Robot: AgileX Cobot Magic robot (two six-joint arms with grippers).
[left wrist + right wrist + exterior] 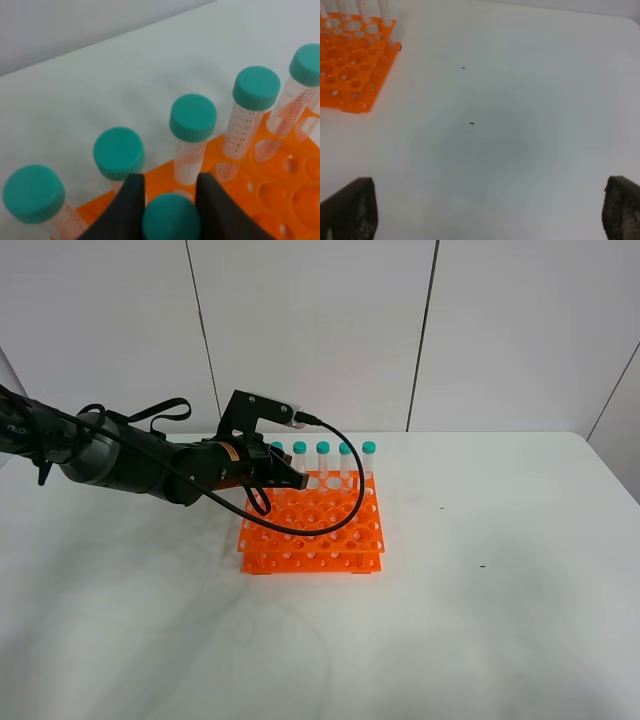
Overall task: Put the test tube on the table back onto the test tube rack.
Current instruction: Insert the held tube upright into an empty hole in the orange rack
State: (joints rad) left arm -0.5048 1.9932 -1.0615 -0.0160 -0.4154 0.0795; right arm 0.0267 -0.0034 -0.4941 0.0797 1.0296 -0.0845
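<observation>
Test tube (pixel 171 216) sits clamped at its teal cap in your left gripper (pixel 170 200), over the orange test tube rack (pixel 312 525). You have five more tubes (pixel 193 117) standing along its far row. Your right gripper (pixel 485 210) hangs wide apart over the table (pixel 520 100).

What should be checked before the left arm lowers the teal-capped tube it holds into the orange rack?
1. Grip: the left gripper has its dark fingers closed on the slim clear test tube with the teal screw cap: ok.
2. Position: the gripper is over the bright orange plastic test tube rack with round holes: ok.
3. Tip lined up with a free hole: hidden below the cap: cannot tell.
4. Neighbours: a back row of standing teal-capped tubes is close ahead; clearance while lowering: cannot tell.
5. Right gripper open over the bare white matte table, away from the rack: ok.
</observation>
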